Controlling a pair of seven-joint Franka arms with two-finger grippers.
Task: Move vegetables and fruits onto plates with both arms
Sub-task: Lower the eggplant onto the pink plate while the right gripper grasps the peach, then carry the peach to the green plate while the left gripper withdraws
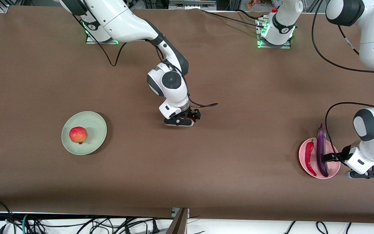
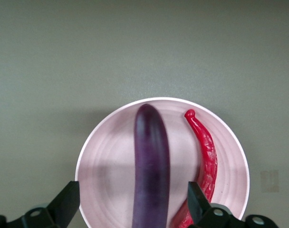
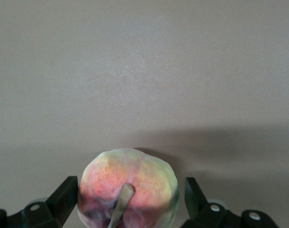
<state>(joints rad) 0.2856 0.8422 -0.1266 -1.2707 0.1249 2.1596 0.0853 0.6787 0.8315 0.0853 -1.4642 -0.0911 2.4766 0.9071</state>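
Observation:
The purple eggplant (image 1: 321,152) and the red chili (image 1: 309,157) lie side by side on the pink plate (image 1: 333,168) at the left arm's end. My left gripper (image 1: 330,157) is low over that plate, open, its fingers astride the eggplant (image 2: 151,161) with gaps on both sides; the chili (image 2: 207,156) and plate (image 2: 111,166) show there too. The red pomegranate-like fruit (image 1: 78,135) sits on the green plate (image 1: 94,123). My right gripper (image 1: 187,121) is down at the table's middle, open, its fingers around the peach (image 3: 128,190), which rests on the table.
The brown table (image 1: 239,97) runs wide between the two plates. A black cable (image 1: 206,105) trails from the right wrist just above the table. The table's front edge (image 1: 109,216) has cables hanging below it.

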